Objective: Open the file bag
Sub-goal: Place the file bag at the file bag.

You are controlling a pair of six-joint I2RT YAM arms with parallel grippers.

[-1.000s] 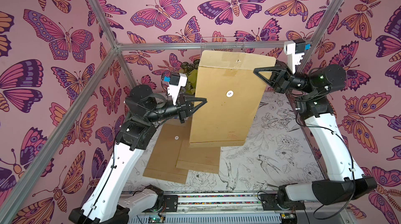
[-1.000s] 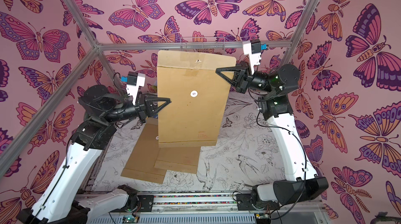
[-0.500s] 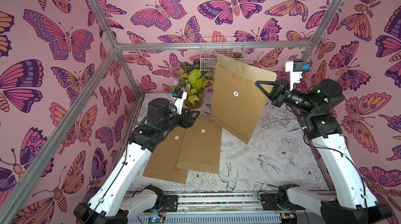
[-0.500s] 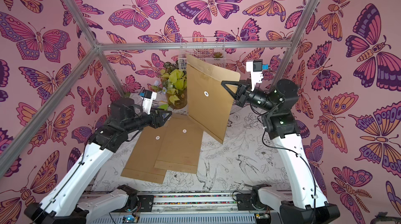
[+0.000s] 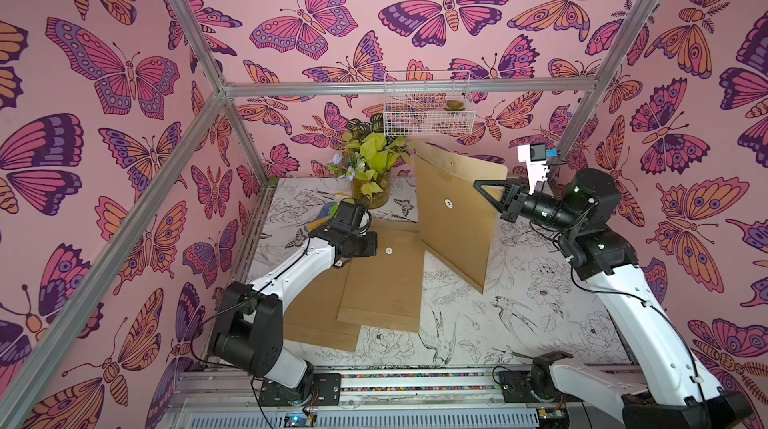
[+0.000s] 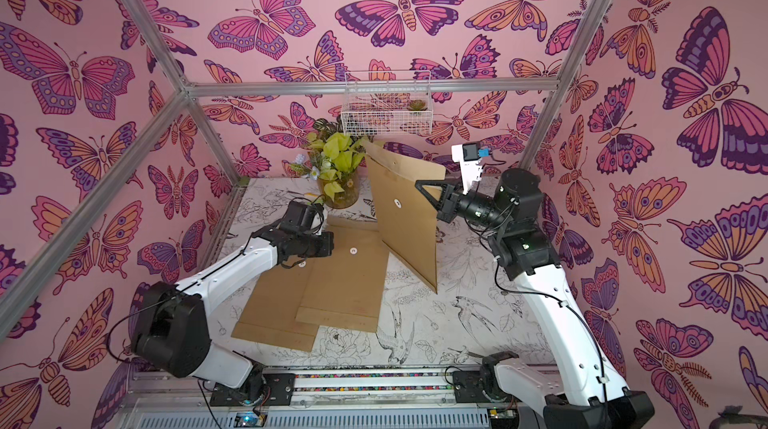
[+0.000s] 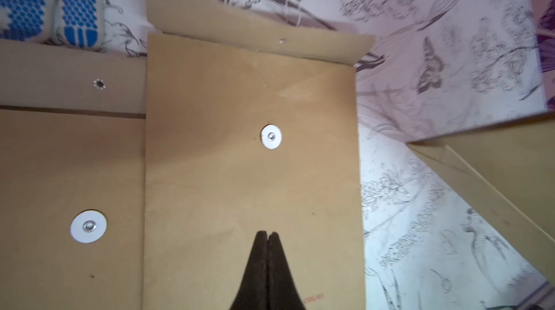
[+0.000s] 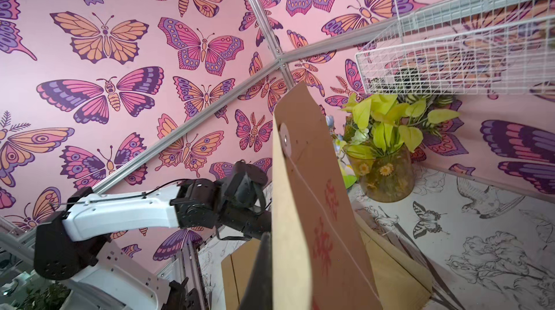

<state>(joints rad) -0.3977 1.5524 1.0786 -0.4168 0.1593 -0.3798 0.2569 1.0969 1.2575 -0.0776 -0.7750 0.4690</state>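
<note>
A brown file bag (image 5: 453, 231) (image 6: 409, 231) hangs upright and tilted above the right side of the table, with a white disc (image 5: 447, 203) on its face. My right gripper (image 5: 478, 186) (image 6: 417, 185) is shut on the bag's right edge near the top. In the right wrist view the file bag (image 8: 309, 203) hides one finger, and a thin string runs down it. My left gripper (image 7: 268, 234) is shut on nothing, low over a flat file bag (image 7: 252, 173) whose flap (image 7: 255, 32) lies folded back. In the top views my left gripper is hidden under its wrist (image 5: 353, 240).
Two flat file bags (image 5: 386, 277) (image 5: 316, 310) overlap on the table's left half. A glass vase of green leaves (image 5: 370, 169) stands at the back, with a white wire basket (image 5: 428, 109) on the wall above it. A blue and white glove (image 7: 78, 2) lies by the flaps.
My right arm has lowered the file bag from high up down to the right. My left gripper has left the hanging bag, dropped over the flat bags and shut.
</note>
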